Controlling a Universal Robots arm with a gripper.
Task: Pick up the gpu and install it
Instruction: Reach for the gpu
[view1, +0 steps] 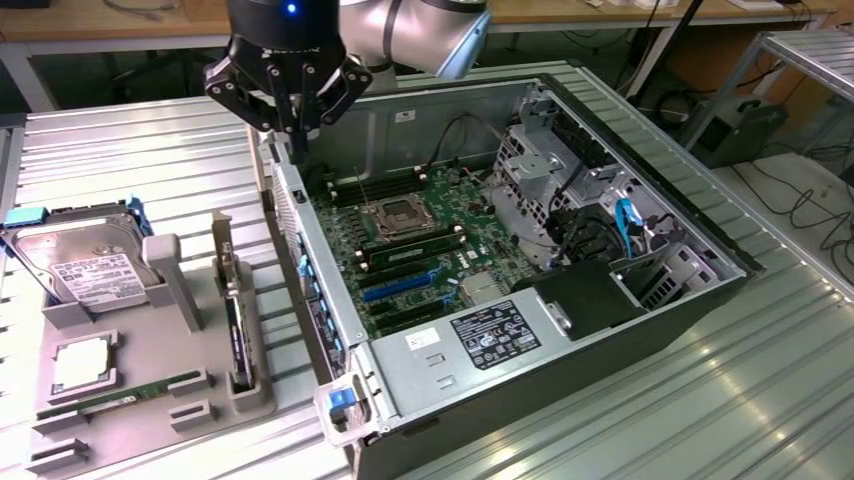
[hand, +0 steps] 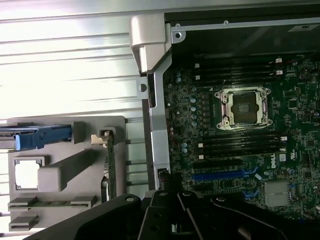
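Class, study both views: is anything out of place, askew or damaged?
Nothing stands out. The gpu stands on edge in its slot of the grey holder, hard drive and memory stick sit in theirs, and the open computer case looks undamaged.

- The gripper (view1: 298, 150) looked matt black, either metal or plastic.
- Below the gripper, the computer case (view1: 427, 125) showed bare grey sheet metal with a dull sheen.
- The motherboard (view1: 414, 250) inside was a matt green board.
- The tabletop (view1: 134, 150) beside the gripper was ribbed metal, bright and reflective.
- Farther from the gripper, the holder (view1: 160, 345) was smooth matt grey plastic.
- The hard drive (view1: 87, 265) on it had a silvery metal face and a white paper label.
- The gpu (view1: 238, 345) carried a silvery metal bracket.
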